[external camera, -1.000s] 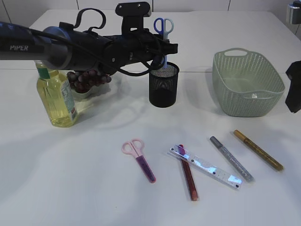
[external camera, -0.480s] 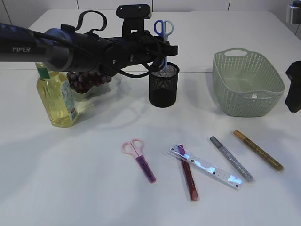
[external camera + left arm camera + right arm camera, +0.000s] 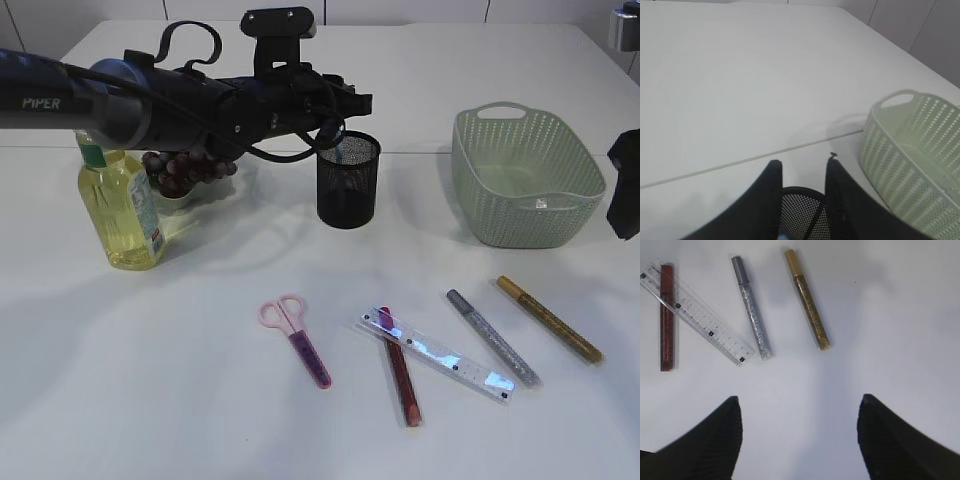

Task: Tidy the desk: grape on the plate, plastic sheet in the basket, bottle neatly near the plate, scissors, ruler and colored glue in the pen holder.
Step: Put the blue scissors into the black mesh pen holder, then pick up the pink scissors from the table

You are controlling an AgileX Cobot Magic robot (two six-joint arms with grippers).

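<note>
My left gripper (image 3: 345, 104) is open just above the black mesh pen holder (image 3: 348, 185); its jaws (image 3: 802, 161) are above the holder's rim (image 3: 805, 190) with nothing between them. A bluish bit of the blue scissors (image 3: 343, 150) shows inside the holder. Pink scissors (image 3: 297, 338), a clear ruler (image 3: 440, 355), and red (image 3: 400, 378), silver (image 3: 492, 338) and gold (image 3: 550, 318) glue pens lie on the table in front. My right gripper (image 3: 799, 407) is open and empty above the table, with the ruler (image 3: 697, 315) and glue pens (image 3: 752, 310) ahead of it.
A green basket (image 3: 470, 150) stands at the right, beside the holder (image 3: 900, 165). A yellow bottle (image 3: 120, 205) and dark grapes (image 3: 185, 168) are at the left behind my left arm. The right gripper (image 3: 625, 185) is at the right edge.
The blue scissors, held upright above the pen holder before, have dropped into it. The left gripper has let go of them.
</note>
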